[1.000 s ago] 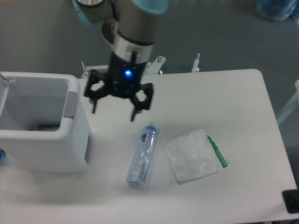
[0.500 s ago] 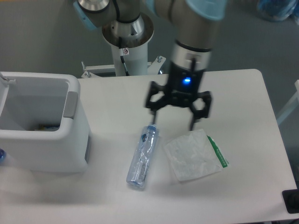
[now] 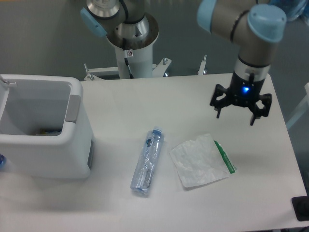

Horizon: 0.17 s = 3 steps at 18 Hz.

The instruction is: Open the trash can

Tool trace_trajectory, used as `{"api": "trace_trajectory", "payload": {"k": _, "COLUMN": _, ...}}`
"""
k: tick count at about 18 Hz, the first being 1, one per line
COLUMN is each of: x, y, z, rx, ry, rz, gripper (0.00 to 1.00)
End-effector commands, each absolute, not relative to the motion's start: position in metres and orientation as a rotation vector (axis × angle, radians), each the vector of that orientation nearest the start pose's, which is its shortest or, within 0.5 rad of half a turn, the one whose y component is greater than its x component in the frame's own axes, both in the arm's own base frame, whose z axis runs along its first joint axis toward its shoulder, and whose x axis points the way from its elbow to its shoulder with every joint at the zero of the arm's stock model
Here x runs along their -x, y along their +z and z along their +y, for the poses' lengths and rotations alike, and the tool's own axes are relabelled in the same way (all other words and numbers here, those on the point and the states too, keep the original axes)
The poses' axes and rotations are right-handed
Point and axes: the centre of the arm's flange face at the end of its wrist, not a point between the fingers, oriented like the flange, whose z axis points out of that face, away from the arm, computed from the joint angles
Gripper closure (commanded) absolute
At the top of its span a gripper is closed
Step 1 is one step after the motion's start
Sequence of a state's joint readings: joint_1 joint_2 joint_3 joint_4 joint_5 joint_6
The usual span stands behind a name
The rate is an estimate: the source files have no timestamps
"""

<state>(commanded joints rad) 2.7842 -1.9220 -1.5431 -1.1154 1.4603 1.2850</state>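
- trash can [image 3: 72, 159]: large white boxy plastic bin, rounded corners, upright at the left edge of the bench [image 3: 120, 101], partly cut off by the frame
- top stands open; inside is a pale grey cavity with a few small items at the bottom, too small to identify
- grey push tab [image 3: 73, 108] on the right rim
- lid barely visible, only a white sliver at the far left edge

One trash can [image 3: 46, 140], one bottle [image 3: 147, 162], one wrapper [image 3: 200, 160]
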Motion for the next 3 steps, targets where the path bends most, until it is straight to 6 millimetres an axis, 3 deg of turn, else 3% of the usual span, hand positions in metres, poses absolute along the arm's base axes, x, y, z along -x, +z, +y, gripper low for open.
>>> {"api": "trace_trajectory", "payload": {"k": 3, "x": 0.5339, "y": 0.3496, "z": 0.3629, "rx": 3.000, "ry": 0.156, "rz": 0.192, "gripper": 0.00}}
